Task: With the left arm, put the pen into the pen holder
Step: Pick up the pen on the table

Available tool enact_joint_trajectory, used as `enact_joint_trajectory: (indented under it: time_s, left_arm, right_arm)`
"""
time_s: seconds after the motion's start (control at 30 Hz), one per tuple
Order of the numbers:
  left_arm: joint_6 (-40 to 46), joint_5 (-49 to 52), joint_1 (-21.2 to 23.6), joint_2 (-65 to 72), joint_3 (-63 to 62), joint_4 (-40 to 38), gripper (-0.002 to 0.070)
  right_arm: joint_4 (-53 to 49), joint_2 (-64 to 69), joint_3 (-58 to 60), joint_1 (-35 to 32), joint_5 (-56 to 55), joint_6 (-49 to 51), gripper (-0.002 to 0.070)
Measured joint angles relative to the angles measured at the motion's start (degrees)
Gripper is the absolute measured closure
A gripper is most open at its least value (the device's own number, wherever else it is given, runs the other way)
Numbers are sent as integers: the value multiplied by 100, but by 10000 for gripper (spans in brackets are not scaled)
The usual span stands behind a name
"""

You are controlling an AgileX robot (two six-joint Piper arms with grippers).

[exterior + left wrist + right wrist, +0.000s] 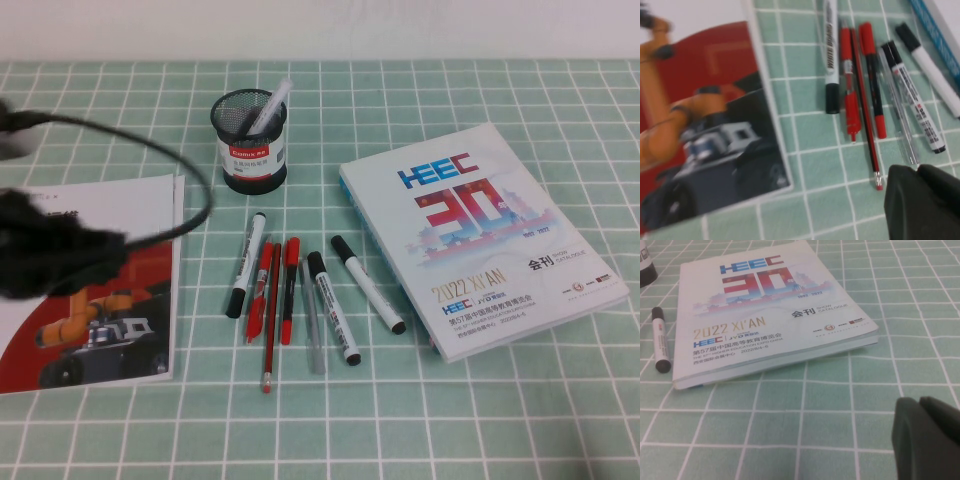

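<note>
Blurred black left arm (45,255) trailing a looping black cable (150,150); gripper tips look matte dark grey-black

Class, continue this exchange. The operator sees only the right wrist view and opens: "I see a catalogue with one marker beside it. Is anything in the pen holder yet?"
Observer: Yes. The pen holder has one whitish pen leaning in it.
Operator: Are there other pens on the table?
Observer: A row of pens lies on the robot's side of the holder, left of your marker.
Operator: Where are the grippers?
Observer: The left gripper hovers near a red booklet. The right gripper hangs over the tablecloth by the catalogue.
</note>
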Motion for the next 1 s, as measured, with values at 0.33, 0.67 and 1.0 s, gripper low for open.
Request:
enact_joint_trajectory:
  time_s: [0.33, 0.67, 1.0]
  left_arm:
    - [-463, 687, -996, 2694, -2104, 679, 675]
    - [-1017, 1687, -1470, 4564, -4263, 1646, 675]
    - [-736, 2243, -1605, 5565, -5182, 2003, 666]
  right_arm:
    - [0, 0, 0, 0, 0, 0, 696]
    - [0, 0, 0, 0, 0, 0, 696]
    - [0, 0, 0, 0, 0, 0, 696]
